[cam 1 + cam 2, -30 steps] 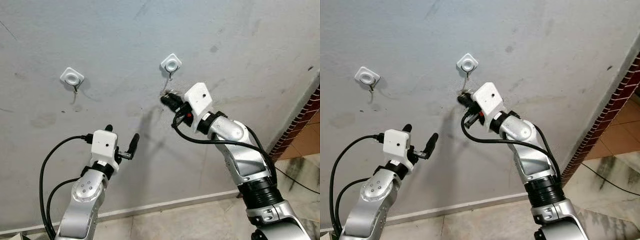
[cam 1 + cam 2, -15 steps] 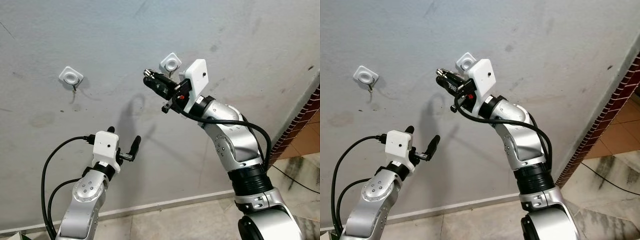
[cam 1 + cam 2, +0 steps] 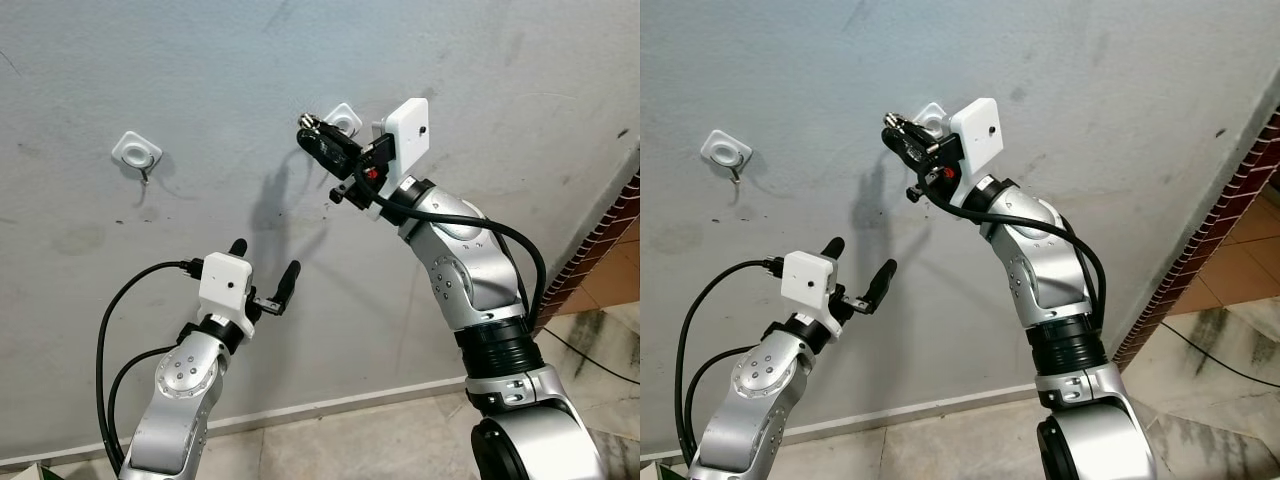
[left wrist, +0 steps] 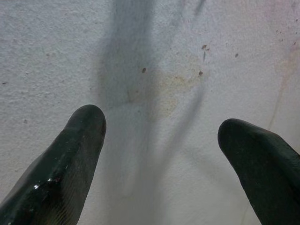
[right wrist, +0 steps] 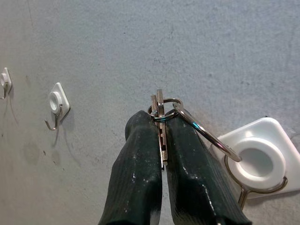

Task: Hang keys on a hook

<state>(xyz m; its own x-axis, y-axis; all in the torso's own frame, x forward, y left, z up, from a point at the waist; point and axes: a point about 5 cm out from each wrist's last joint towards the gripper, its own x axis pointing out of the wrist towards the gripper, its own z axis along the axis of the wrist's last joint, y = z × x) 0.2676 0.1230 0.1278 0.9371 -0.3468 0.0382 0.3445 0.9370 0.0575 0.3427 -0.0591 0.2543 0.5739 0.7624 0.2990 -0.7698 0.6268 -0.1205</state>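
1. Right gripper (image 5: 161,140): black fingers (image 5: 136,178) pressed together, pinching the keys (image 5: 160,110) flat between the pads. The blades sit inside the pinch, with only the heads and the ring (image 5: 206,133) sticking out past the tips.
2. Judgement: pinching the blades leaves the ring free, which is the part that has to catch the hook.
3. Ring: thin bright wire loop, angled off the tips toward the near hook (image 5: 255,168) and overlapping its pad in the wrist view. Contact cannot be told; the ring is not yet over the prong.
4. Near hook: white, rounded-square plastic pad with a raised round centre and a thin wire prong curling below. Head view shows the right gripper raised just beside it (image 3: 343,120).
5. Judgement: the prong sits below the pad, so the ring likely needs to go over its upturned tip and lower on.
6. Left gripper (image 3: 263,275): fingers (image 4: 75,150) spread wide, empty, held low and well apart from both hooks, idle.
7. A second hook (image 3: 137,152) of the same type sits further left and is bare.
8. Wall (image 3: 500,90): rough grey plaster, stained and speckled. Fingers are glossy black and slightly ribbed.
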